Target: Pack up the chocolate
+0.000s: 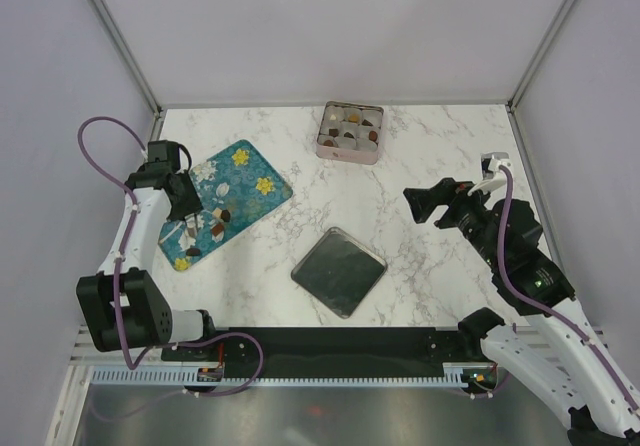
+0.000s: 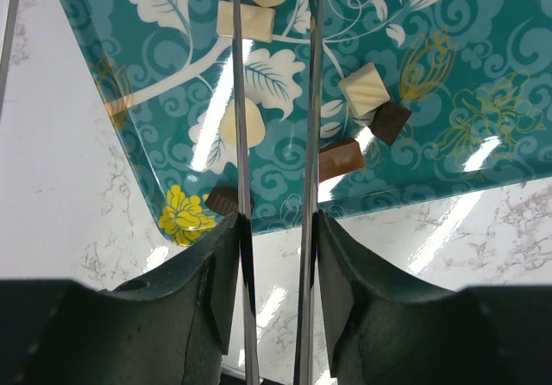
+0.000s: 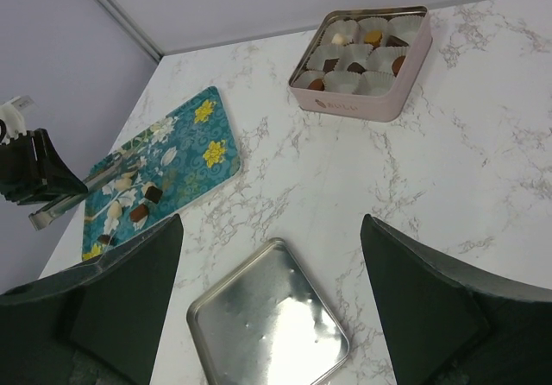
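Marble tabletop seen from above carries a teal tray at left, a square tin at the back and a lid nearer the arms. Left wrist: the left gripper clamps metal tongs above chocolate scattered on the tray. Right wrist: the right gripper gapes wide, empty; more pieces sit in the tin.

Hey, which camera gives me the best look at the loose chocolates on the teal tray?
The left wrist view: the chocolates fill the frame on the tray, white and brown pieces distinct, though the tongs cross some. The top external view shows them as tiny specks; the right wrist view shows them small, lower left.
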`<control>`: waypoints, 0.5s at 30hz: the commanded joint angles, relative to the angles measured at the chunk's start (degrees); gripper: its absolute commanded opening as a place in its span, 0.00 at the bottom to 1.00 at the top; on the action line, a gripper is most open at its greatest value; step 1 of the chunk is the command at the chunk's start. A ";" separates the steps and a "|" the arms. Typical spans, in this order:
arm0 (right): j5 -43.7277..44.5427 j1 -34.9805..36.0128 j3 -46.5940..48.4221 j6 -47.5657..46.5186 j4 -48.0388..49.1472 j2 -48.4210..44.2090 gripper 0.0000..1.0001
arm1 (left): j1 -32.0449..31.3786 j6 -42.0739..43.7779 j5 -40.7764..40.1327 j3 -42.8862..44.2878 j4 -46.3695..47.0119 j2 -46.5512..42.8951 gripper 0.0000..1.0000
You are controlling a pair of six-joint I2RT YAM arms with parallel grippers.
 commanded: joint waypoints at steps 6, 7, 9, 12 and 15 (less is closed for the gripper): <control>1.86 0.41 0.46 -0.63 1.18 -0.70 0.93 | 0.47 -0.80 4.35 0.58 1.72 1.25 0.43; 1.86 0.41 0.38 -0.63 1.18 -0.53 0.93 | 0.55 -0.54 4.79 0.67 1.45 1.34 0.43; 1.86 0.49 0.38 -0.63 1.18 -0.53 0.93 | 0.46 -0.19 4.88 0.76 0.66 1.51 0.43; 1.86 0.67 0.38 -0.72 1.26 -0.18 0.93 | 0.46 0.34 4.97 1.02 -0.57 1.16 0.42; 1.60 0.67 0.38 -0.55 1.44 0.00 0.93 | 0.38 0.86 3.74 1.55 -2.06 0.37 0.42</control>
